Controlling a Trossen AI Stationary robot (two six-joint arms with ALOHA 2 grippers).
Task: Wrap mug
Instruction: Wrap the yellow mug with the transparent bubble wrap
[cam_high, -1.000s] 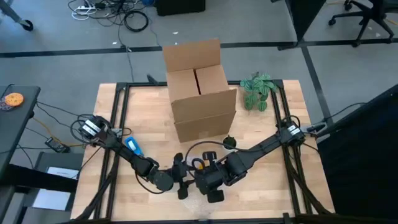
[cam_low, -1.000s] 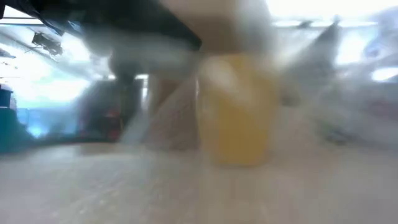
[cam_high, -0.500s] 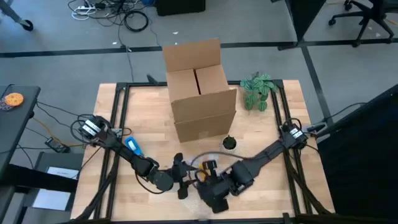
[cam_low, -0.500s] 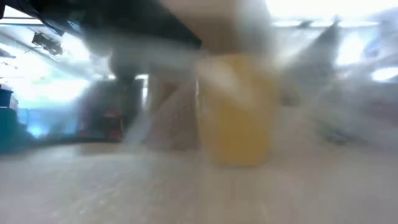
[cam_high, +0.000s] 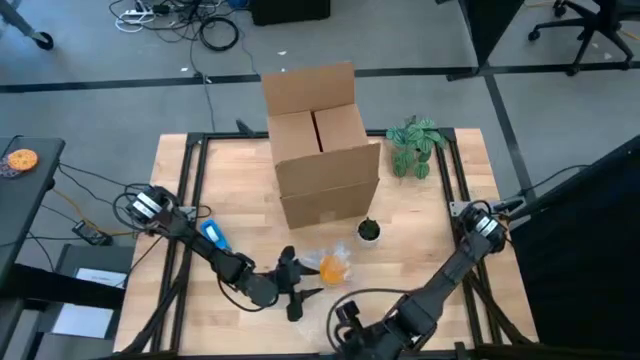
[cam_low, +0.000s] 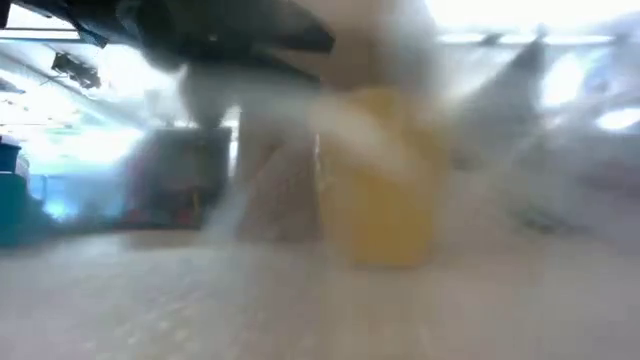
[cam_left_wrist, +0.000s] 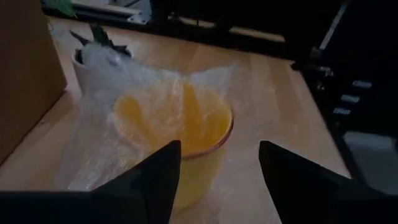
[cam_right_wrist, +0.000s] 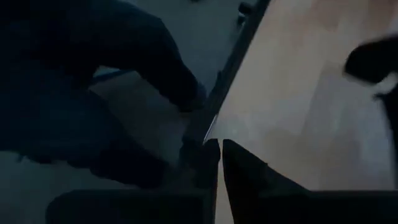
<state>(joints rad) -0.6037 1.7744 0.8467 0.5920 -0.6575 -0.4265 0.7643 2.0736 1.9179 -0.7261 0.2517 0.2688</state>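
Left end effector (cam_high: 297, 288) low, fingers spread, facing yellow mug (cam_left_wrist: 177, 134) in bubble wrap (cam_left_wrist: 106, 149) mid-surface | right end effector (cam_right_wrist: 221, 158) pressed together at surface's near edge (cam_high: 330, 345)

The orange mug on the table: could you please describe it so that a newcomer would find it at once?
Start at the big brown cardboard box standing at the far middle of the wooden table. In front of it, towards the near edge, stands the orange mug, half swaddled in clear bubble wrap. Unlike the small white plant pot nearby, it is orange and wrapped.
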